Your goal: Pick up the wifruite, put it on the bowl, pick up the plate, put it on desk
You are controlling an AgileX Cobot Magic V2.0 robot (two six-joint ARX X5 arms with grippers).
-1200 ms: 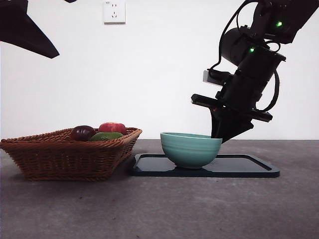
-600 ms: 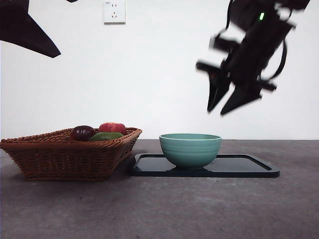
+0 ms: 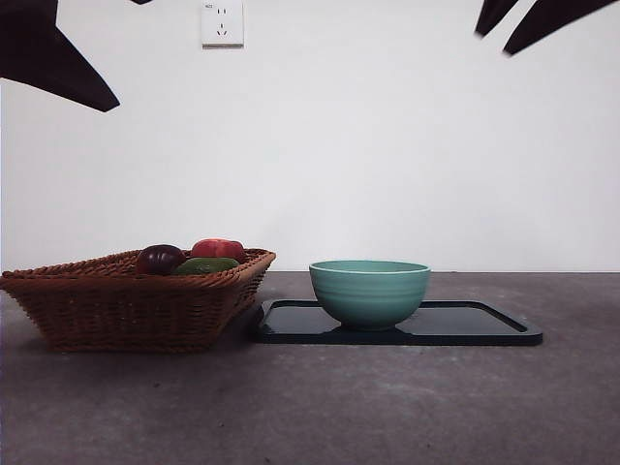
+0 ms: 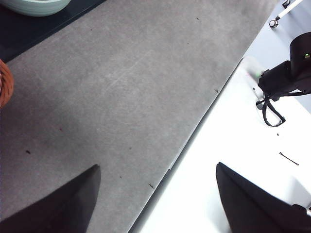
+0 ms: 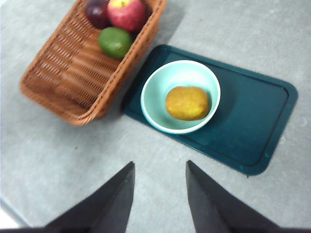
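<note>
From nearest to farthest: the counter (image 3: 310,407) lies bare in front; behind it the dark tray (image 5: 252,116) carries the bowl (image 3: 370,291), and the wifruite (image 5: 187,103) now rests inside it. The right pincer (image 5: 158,194), which was down at the bowl a second ago, has risen high above, jaws parted and empty. So the first half looks done; the tray is next. The left pincer (image 4: 155,194) waits aside, wide open, holding nothing. The basket (image 3: 126,305) of other fruit sits beside.
</note>
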